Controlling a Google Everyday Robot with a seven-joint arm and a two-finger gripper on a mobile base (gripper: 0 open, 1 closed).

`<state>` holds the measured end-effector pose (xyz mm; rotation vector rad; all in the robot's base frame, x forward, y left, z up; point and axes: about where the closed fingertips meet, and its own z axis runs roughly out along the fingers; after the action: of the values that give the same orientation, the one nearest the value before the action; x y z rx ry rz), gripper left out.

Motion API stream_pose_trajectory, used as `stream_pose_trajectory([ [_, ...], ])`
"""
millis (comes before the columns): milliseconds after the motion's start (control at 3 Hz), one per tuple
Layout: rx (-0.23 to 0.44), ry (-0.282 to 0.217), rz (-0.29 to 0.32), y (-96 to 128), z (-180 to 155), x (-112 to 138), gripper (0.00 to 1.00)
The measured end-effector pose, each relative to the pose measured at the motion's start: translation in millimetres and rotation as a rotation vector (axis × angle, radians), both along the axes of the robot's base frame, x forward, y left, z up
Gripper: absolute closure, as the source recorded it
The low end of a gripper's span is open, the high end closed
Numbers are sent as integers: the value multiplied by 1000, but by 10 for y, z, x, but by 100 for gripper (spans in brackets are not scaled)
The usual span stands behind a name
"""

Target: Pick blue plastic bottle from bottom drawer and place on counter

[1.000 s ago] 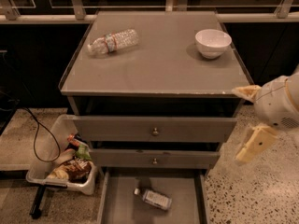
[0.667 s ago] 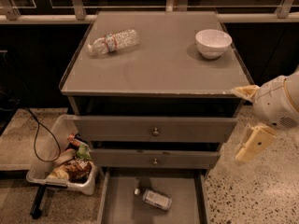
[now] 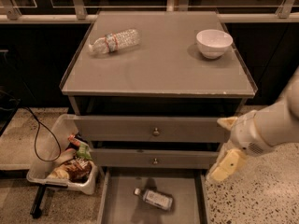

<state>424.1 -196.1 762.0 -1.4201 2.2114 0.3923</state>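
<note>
- The gripper (image 3: 218,148) hangs at the cabinet's (image 3: 187,128) front right corner, level with the two upper drawers (image 3: 117,127) and outside the cabinet.
- Its two tan fingers (image 3: 226,165) are spread well apart, and nothing is between them.
- The bottle (image 3: 155,199) lies on its side in the bottom drawer (image 3: 117,208), which is pulled out at the cabinet's foot. Its white cap points to the cabinet's left.
- The bottle sits near the middle of that drawer, apart from the walls and well below and to the left of the gripper.
- The counter (image 3: 159,71) on top of the cabinet holds a water bottle (image 3: 114,41) lying near the back left and a white bowl (image 3: 214,42) upright near the back right.
- Both upper drawers are closed.
- A clear bin (image 3: 46,146) of snack packets sits on the floor at the cabinet's left, with a black cable (image 3: 41,133) looping over it.
</note>
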Motion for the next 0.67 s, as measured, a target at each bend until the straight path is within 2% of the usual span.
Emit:
stream_pose_trajectory([
  [333,82,38,-64,89,-607,22,0],
  [667,189,-27,-78,156,-1269,27,0],
])
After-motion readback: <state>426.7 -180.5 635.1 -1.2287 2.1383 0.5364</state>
